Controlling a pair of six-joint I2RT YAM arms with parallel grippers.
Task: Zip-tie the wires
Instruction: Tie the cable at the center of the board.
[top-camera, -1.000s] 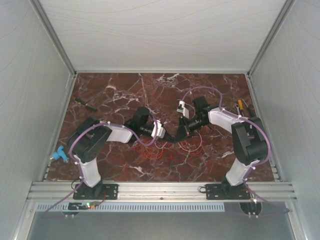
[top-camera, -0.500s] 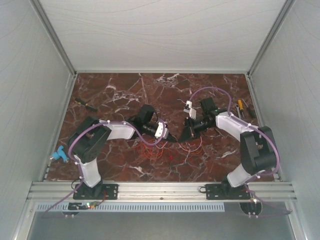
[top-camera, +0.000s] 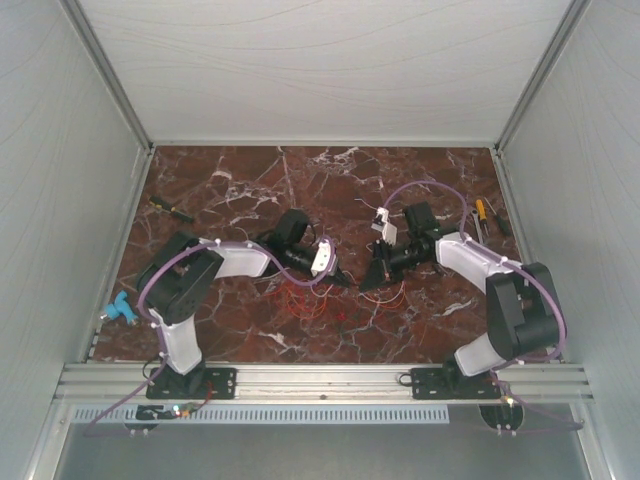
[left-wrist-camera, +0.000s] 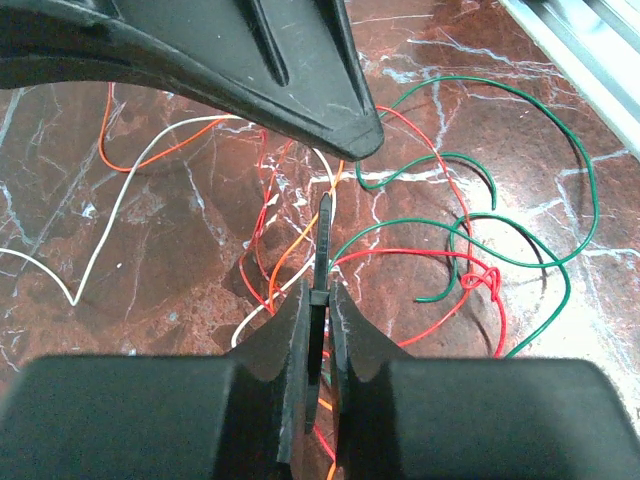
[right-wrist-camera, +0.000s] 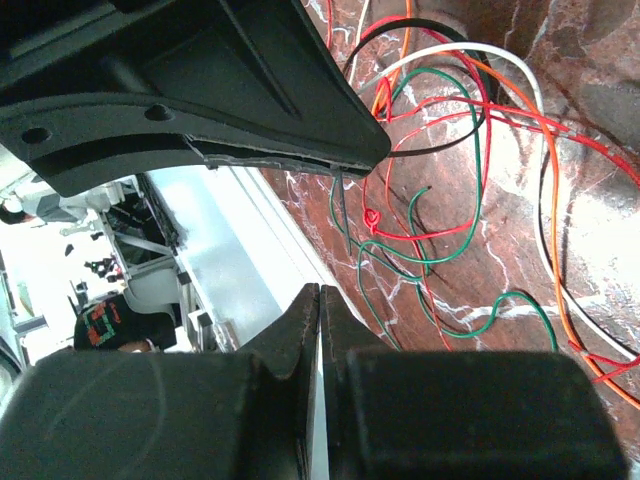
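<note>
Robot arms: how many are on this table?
2. The left arm is bolted at the near left edge, the right arm at the near right; both reach toward the wires mid-table. None looks hidden.

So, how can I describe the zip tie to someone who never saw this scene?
On the red marble table, look at the middle, where thin coloured wires lie in loose loops. The left gripper is shut on the zip tie above them. It is a flat, straight black strip; the wires around it all curl.
</note>
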